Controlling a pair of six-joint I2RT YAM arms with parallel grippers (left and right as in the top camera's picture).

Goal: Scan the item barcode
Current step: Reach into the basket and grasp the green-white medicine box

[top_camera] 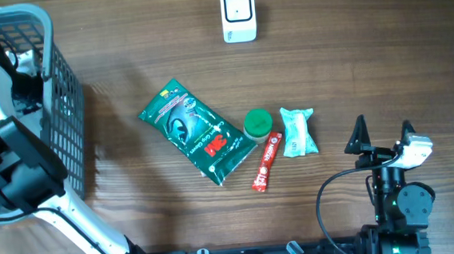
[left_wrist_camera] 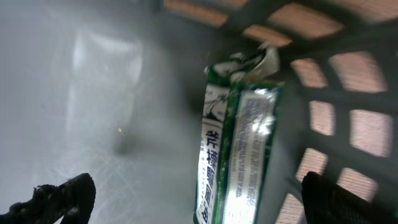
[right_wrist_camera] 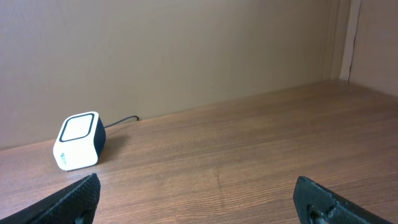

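Left pincer (left_wrist_camera: 199, 199) wide over green packet (left_wrist_camera: 239, 155), long axis top-to-bottom

The table (top_camera: 177, 218) is brown wood, matt, with the grain showing; the basket (top_camera: 66, 98) at the left edge is grey plastic lattice, its floor smooth and faintly scuffed in the left wrist view; the green-and-white packet (left_wrist_camera: 239, 155) there is shiny film catching glare; the green pouch (top_camera: 198, 131) at centre and the red sachet (top_camera: 267, 162) are glossy; the pale teal wrapper (top_camera: 298, 131) is crinkled film; the scanner (top_camera: 237, 14) at top is smooth white plastic.
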